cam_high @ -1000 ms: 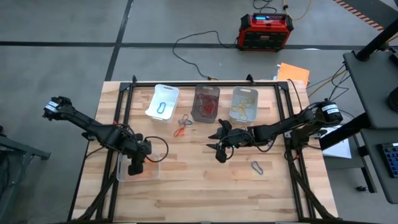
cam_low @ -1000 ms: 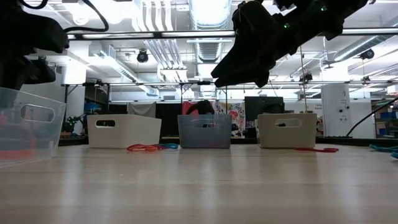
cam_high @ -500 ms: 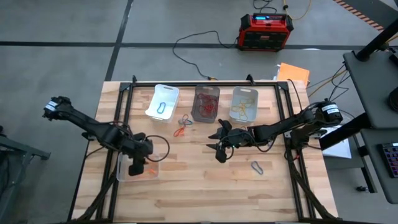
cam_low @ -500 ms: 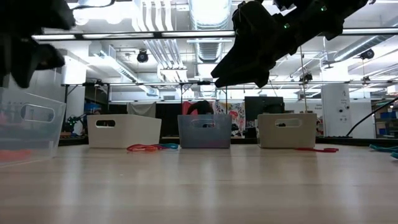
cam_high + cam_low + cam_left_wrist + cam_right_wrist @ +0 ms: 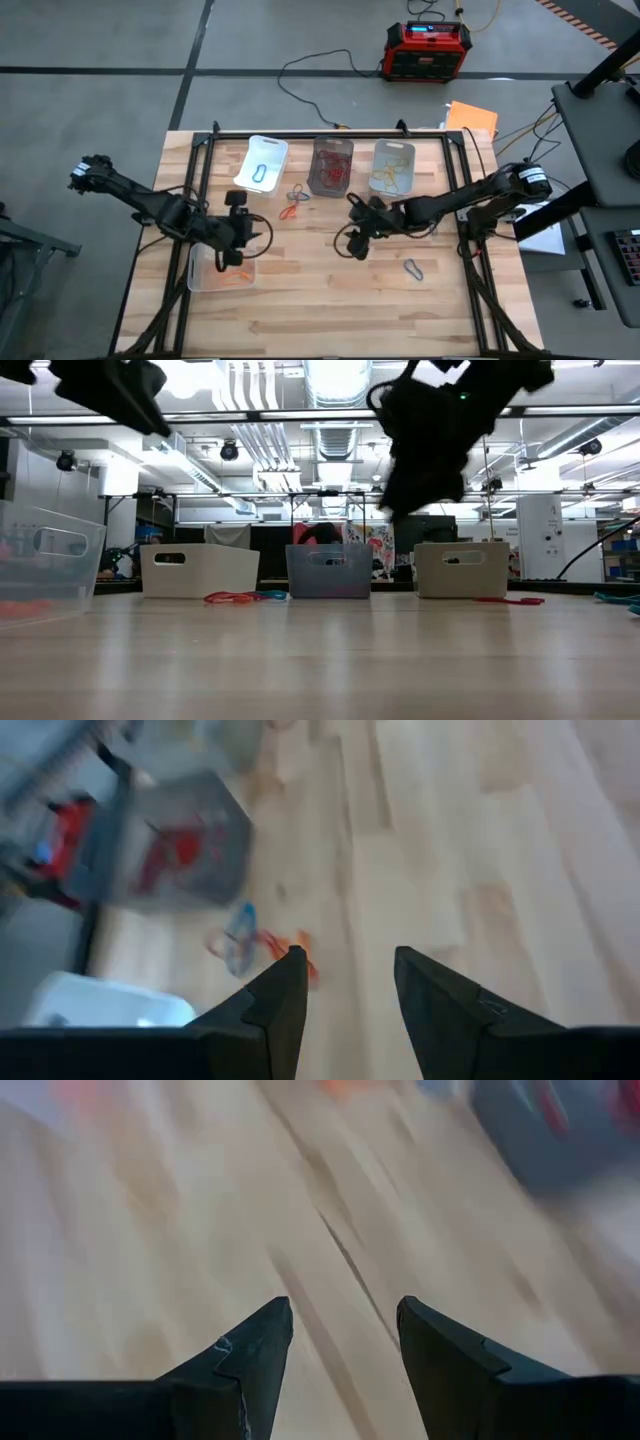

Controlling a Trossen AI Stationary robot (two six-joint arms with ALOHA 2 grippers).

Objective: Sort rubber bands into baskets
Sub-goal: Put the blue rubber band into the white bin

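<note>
Near tabletop's left edge, left tool (image 5: 237,228) apart, empty, beside clear basket (image 5: 205,273); right tool (image 5: 357,238) apart, mid-tabletop. Risk: both converge on loose bands (image 5: 292,203), arms clash.

Two dark jointed arms, black tapered fingers (image 5: 280,995)

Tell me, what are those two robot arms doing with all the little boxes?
They are sorting rubber bands into baskets. The left end effector hangs open and empty above the table beside a clear basket that has orange bands in it. The right end effector is open and empty too, over the middle of the table. The white basket, the dark basket and a beige basket sit in a row at the back. A few loose bands lie on the wood.
</note>
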